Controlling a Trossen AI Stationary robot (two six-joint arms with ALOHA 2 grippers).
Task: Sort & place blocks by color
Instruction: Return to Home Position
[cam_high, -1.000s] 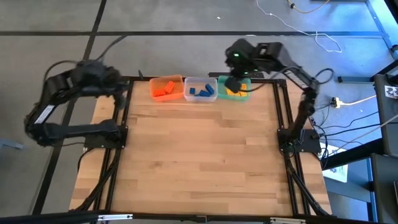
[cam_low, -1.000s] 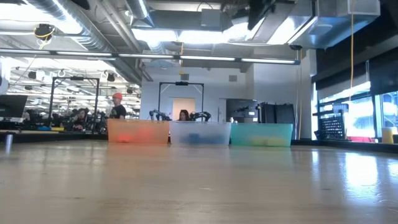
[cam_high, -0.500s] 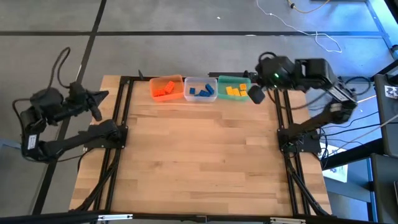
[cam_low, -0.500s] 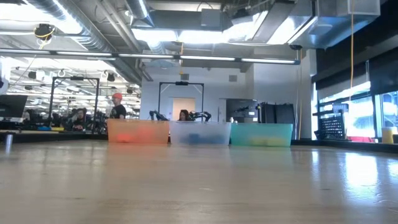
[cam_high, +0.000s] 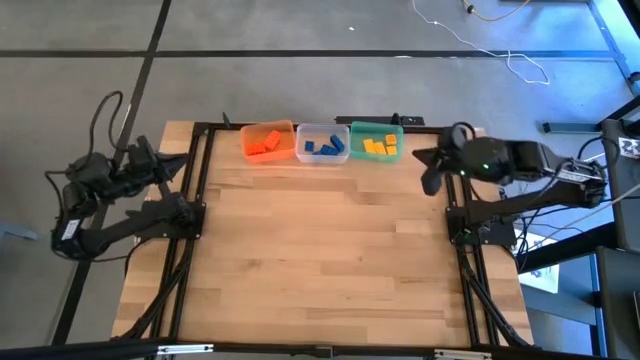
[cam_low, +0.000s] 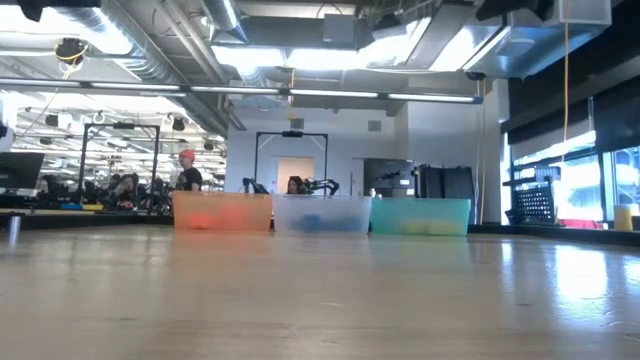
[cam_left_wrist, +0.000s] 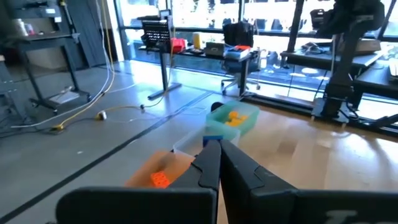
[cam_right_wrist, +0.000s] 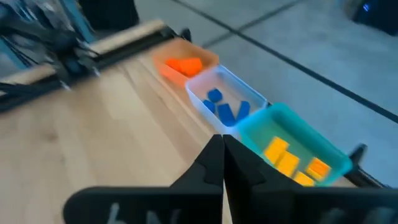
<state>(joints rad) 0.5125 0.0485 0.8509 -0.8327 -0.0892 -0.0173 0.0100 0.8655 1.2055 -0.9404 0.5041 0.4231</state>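
Three small tubs stand in a row at the table's far edge. The orange tub (cam_high: 267, 141) holds orange blocks (cam_right_wrist: 185, 65). The clear tub (cam_high: 322, 144) holds blue blocks (cam_right_wrist: 227, 109). The green tub (cam_high: 377, 143) holds yellow blocks (cam_right_wrist: 287, 161). My left gripper (cam_left_wrist: 219, 152) is shut and empty, pulled back over the table's left edge (cam_high: 155, 170). My right gripper (cam_right_wrist: 222, 149) is shut and empty too, held above the table's right edge (cam_high: 432, 170), to the right of the green tub.
Black frame rails (cam_high: 193, 190) run along both sides of the wooden table top (cam_high: 320, 250). Cables lie on the floor to the right (cam_high: 570, 160). In the low view, people and benches show in the room behind the tubs (cam_low: 188, 170).
My right gripper has drawn away from above the green tub toward the table's right edge, and its arm has folded back. My left arm has swung outward past the table's left edge and dropped lower. The tubs and blocks stay where they were.
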